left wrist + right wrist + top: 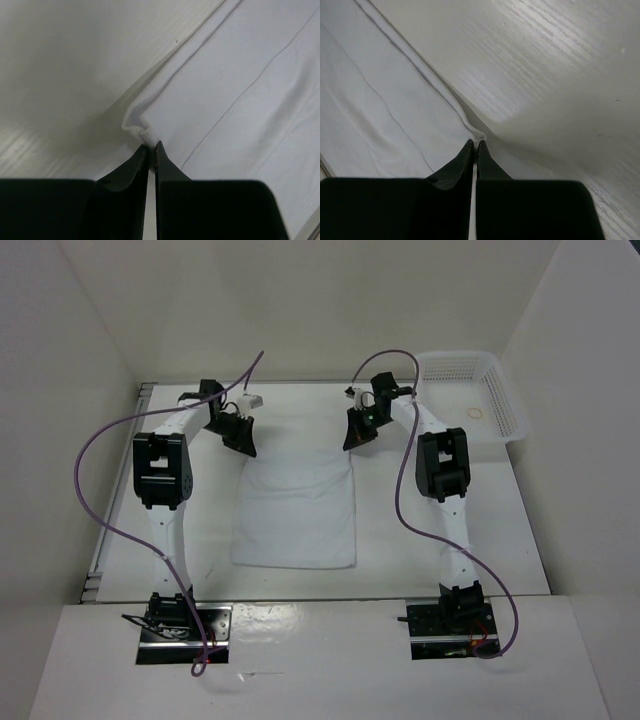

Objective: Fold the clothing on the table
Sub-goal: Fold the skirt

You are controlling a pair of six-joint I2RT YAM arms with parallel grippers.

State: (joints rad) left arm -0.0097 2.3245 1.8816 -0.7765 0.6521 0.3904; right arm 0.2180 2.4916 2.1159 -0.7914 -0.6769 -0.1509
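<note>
No readable text, label, brand or number on clothing point(297, 510), table point(500, 520) or basket point(445, 395).

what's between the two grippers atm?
Only the clothing's far edge: the left gripper and right gripper each pinch a far corner of it. Nothing else lies there. The top view shows it.

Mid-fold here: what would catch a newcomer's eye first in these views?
The white clothing lies as a flat rectangle mid-table, between the two arms. The left gripper and the right gripper are each shut on one of its far corners, pinching fabric at table level. A white mesh basket sits at the far right corner.
</note>
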